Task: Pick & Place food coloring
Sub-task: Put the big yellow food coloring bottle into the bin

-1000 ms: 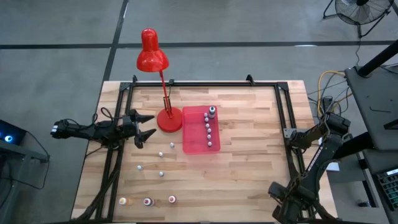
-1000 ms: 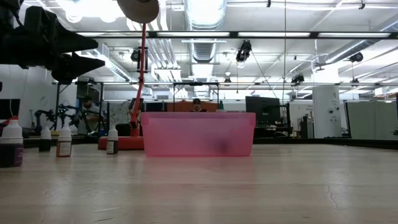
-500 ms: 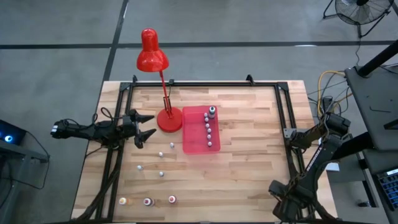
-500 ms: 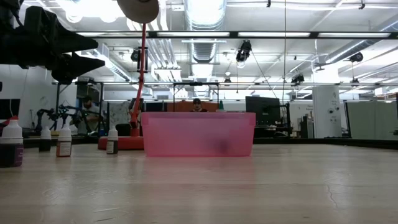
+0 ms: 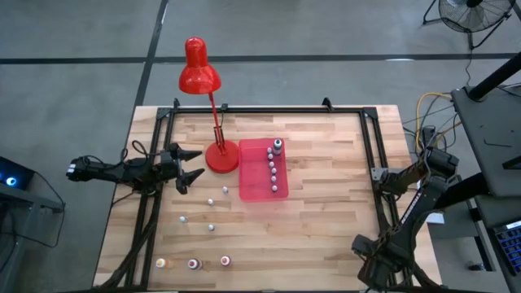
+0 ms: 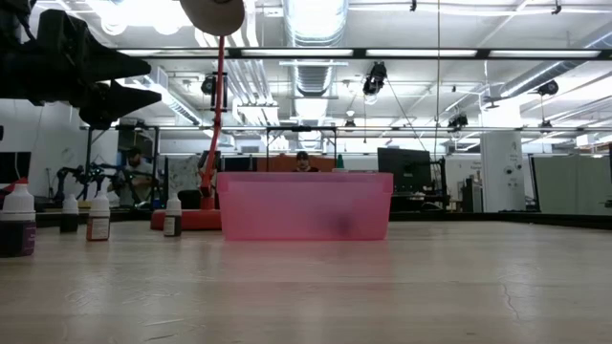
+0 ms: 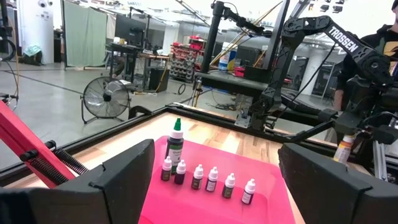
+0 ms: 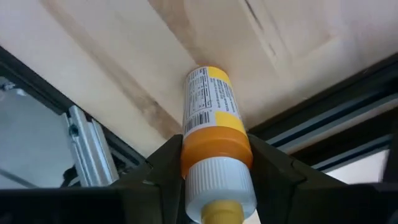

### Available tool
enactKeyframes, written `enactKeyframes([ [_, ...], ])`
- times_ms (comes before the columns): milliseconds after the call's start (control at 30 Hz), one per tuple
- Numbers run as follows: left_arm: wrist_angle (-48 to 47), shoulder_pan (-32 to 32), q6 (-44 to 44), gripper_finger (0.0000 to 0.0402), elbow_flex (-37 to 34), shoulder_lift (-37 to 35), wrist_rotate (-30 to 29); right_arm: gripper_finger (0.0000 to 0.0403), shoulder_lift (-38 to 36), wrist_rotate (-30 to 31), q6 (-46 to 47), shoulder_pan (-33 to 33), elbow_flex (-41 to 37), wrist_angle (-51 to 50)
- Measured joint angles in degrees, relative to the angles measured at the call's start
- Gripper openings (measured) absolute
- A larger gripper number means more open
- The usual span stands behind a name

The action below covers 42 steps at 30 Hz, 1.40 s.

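Seven bottles [image 5: 273, 168] already stand in the pink tray [image 5: 251, 187], in a row along its right side, the tallest at the far end.

Still loose on the counter [image 5: 326, 228]: four small ones [image 5: 211, 200] left of the tray, three more [image 5: 193, 264] near the front edge.

Right claw [image 8: 214, 163] sits at the counter's right edge, pinching an orange-yellow bottle [image 8: 212, 118] by its neck; looks freshly grabbed, not yet carried over.

Left claw [image 5: 192, 163] hovers spread wide and empty beside the red lamp [image 5: 213, 122]'s base, waiting.

Roughly half done, by my count.
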Motion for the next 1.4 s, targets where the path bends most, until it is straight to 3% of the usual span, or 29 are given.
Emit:
enactKeyframes([
  [300,0.0,0.0,0.0,0.0314,0.0,0.0,0.0,0.0136,-0.6,1.4,-10.6,-4.3,4.8,-10.5],
  [433,0.0,0.0,0.0,0.0314,0.0,0.0,0.0,0.0136,-2.1,2.2,-16.2,-8.8,4.9,-10.7],
  [1033,0.0,0.0,0.0,0.0314,0.0,0.0,0.0,0.0135,-2.9,8.9,-53.6,-39.4,5.5,-14.1],
  [1400,0.0,0.0,0.0,0.0314,0.0,0.0,0.0,0.0134,0.0,12.2,-65.7,-54.3,17.5,-20.7],
])
